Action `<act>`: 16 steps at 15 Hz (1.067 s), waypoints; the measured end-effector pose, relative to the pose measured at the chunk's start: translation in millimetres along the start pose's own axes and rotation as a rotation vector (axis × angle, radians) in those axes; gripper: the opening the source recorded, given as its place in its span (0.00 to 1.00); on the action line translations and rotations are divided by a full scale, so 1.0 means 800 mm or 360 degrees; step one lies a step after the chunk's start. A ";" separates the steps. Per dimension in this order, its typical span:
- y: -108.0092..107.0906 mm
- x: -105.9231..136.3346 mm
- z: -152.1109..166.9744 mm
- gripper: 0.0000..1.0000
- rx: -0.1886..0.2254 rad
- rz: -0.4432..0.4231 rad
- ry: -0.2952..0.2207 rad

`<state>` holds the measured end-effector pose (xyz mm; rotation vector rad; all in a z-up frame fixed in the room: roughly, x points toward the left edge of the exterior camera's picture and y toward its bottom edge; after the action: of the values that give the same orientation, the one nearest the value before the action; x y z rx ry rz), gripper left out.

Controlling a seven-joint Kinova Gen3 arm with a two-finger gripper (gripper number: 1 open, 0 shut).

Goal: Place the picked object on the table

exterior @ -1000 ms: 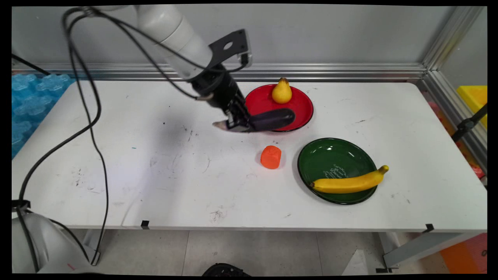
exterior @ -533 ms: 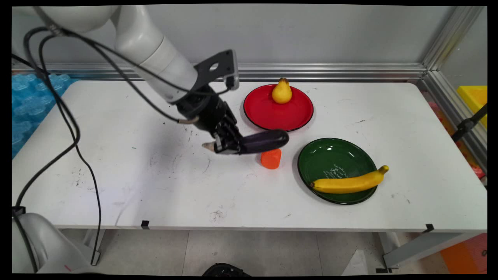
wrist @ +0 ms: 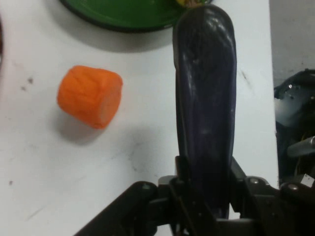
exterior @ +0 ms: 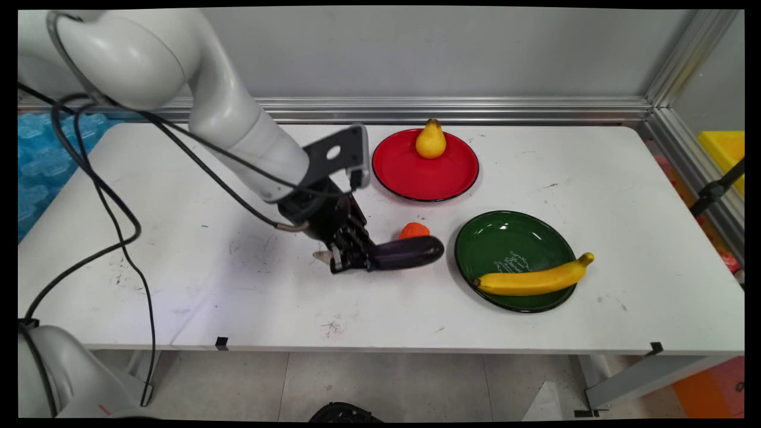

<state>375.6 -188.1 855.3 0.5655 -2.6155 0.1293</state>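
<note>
From the main view, the gripper [exterior: 351, 261] has carried the eggplant [exterior: 407, 252] away from the red plate [exterior: 425, 178], where it hung a second ago, toward the near side of the table [exterior: 238, 297], and lower. The eggplant now sits level, well above the table, directly in front of the orange block [exterior: 414, 230], which it partly hides. Its rounded tip points at the green plate [exterior: 505, 249] and stops just short of that plate's rim. The jaws are clamped on the eggplant's stem end. A pear [exterior: 430, 140] stands at the back of the red plate; a banana [exterior: 532, 278] lies across the green plate's near half. Left of the orange block the table is bare and wide; the near edge is well apart from the eggplant.

From the hand view, the eggplant [wrist: 205, 108] runs straight up out of the closed jaws, its tip beside the green plate [wrist: 128, 14]. The orange block [wrist: 91, 96] lies apart from it, with bare table between.
</note>
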 end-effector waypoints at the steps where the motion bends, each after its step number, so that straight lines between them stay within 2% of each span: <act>1: 0.001 -0.002 0.009 0.00 -0.0004 0.0009 -0.0007; 9: 0.001 -0.010 0.080 0.00 -0.0038 0.0073 -0.0065; 15: -0.001 -0.006 0.113 0.00 -0.0056 0.0137 -0.0056; 16: -0.001 -0.005 0.115 1.00 -0.0059 0.0147 -0.0052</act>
<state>340.9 -203.9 771.2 0.4374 -2.6708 0.1016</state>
